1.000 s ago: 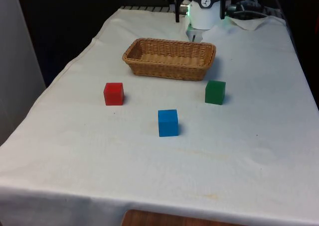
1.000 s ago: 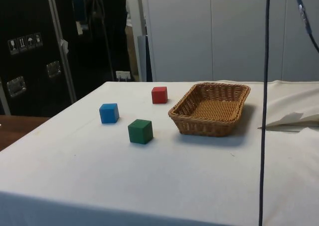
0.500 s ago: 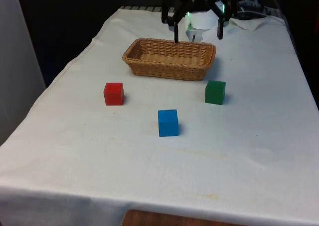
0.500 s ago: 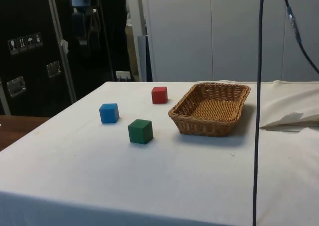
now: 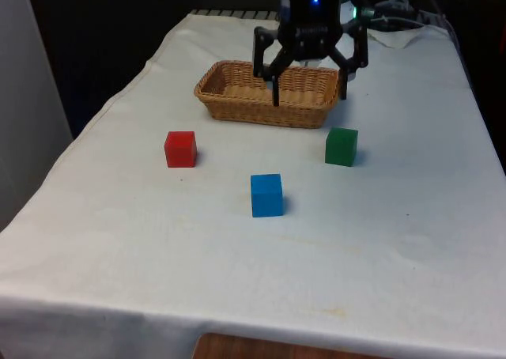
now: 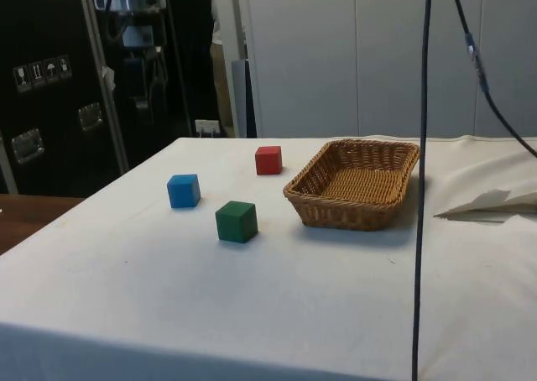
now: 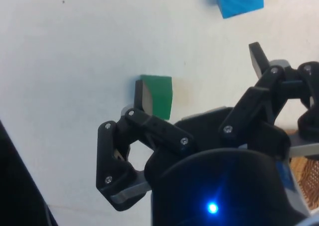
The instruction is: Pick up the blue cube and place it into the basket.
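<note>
Hovering above the table in front of the basket [image 5: 269,95], the gripper [image 5: 309,86] hangs with its two black fingers [image 5: 275,82] spread wide apart and nothing between them. You can confirm this in the wrist view, where the gripper [image 7: 199,84] shows the same wide gap with no object in it.

Locate the blue cube [image 5: 266,194] on the white cloth [image 5: 237,264], resting flat and untouched, nearer the camera than the basket in the front view and well apart from the gripper. From the side camera, you see the blue cube [image 6: 183,190] standing clear of the other blocks; the wrist view shows part of the blue cube [image 7: 239,0] at the frame's edge.

Note the red cube [image 5: 180,149] toward the front view's left and the green cube [image 5: 341,146] toward the front view's right, the latter near the basket's front corner. In the side view, the green cube [image 6: 236,221] sits near the basket [image 6: 357,183], and the red cube [image 6: 268,159] lies beyond it. The basket holds nothing visible.
</note>
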`<control>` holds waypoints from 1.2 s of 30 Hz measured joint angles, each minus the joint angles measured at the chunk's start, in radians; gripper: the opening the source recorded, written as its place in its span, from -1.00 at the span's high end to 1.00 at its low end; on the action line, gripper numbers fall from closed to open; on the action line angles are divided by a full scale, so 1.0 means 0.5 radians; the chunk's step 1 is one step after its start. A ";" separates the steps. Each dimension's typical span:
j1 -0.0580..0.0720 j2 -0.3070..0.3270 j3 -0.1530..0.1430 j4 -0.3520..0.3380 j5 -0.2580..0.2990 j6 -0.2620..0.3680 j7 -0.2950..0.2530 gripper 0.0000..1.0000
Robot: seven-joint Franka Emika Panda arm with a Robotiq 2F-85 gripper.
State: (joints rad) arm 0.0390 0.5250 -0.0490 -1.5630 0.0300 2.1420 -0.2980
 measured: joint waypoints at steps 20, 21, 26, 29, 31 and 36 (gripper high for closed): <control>-0.014 0.102 -0.002 -0.008 0.018 0.106 -0.018 -1.00; -0.018 0.112 -0.002 -0.010 0.018 0.118 -0.020 -1.00; -0.028 0.166 -0.006 -0.010 0.018 0.172 -0.028 -1.00; -0.032 0.196 -0.008 -0.010 0.018 0.202 -0.032 -1.00; -0.034 0.212 -0.010 -0.010 0.018 0.220 -0.032 -1.00; -0.040 0.260 -0.020 -0.010 0.018 0.266 -0.036 -1.00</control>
State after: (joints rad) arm 0.0190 0.6550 -0.0590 -1.5680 0.0390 2.2750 -0.3160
